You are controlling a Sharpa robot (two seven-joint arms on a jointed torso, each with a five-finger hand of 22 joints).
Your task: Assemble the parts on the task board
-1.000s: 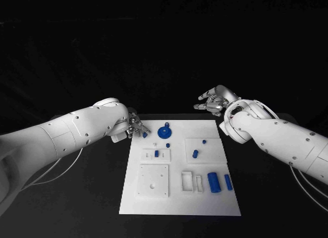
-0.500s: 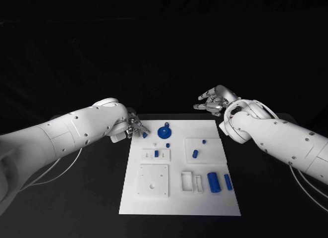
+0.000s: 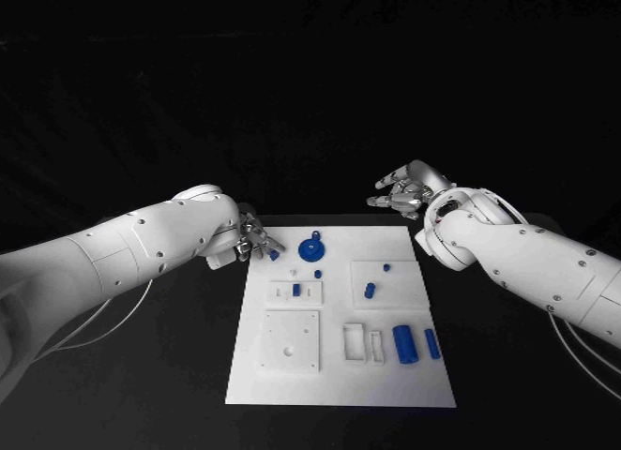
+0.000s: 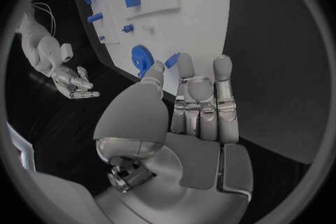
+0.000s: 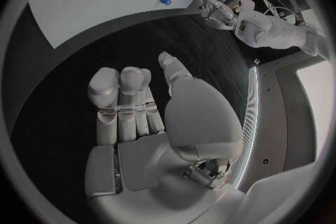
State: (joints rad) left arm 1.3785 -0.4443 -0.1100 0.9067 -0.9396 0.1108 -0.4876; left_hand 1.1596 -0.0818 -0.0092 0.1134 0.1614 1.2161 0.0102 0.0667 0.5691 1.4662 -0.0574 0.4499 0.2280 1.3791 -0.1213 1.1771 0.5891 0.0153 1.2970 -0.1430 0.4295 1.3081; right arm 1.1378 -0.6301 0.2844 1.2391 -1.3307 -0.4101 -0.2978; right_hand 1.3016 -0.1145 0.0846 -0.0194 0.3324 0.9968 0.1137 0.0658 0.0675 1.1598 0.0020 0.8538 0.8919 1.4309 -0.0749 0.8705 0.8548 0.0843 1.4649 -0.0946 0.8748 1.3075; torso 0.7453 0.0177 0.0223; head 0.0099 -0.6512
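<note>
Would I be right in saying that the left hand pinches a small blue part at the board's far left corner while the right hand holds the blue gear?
Not quite: the right hand holds nothing and hangs beyond the task board. In the head view the blue gear lies on the board. The left hand does pinch a small blue part, as the left wrist view shows.

Left arm (image 3: 121, 253) reaching in low from the side, forearm angled toward the far corner of the task board (image 3: 340, 375). Left hand (image 3: 247, 240) at that corner, thumb and a fingertip (image 4: 183, 66) pinched on a small blue part (image 4: 171, 60), remaining fingers upright and close together. Right arm (image 3: 540, 267) coming in from the opposite side, wrist bent upward. Right hand (image 3: 408, 187) raised beyond the board's far edge, well apart from it, fingers loosely curled with gaps between, thumb apart, holding nothing.
</note>
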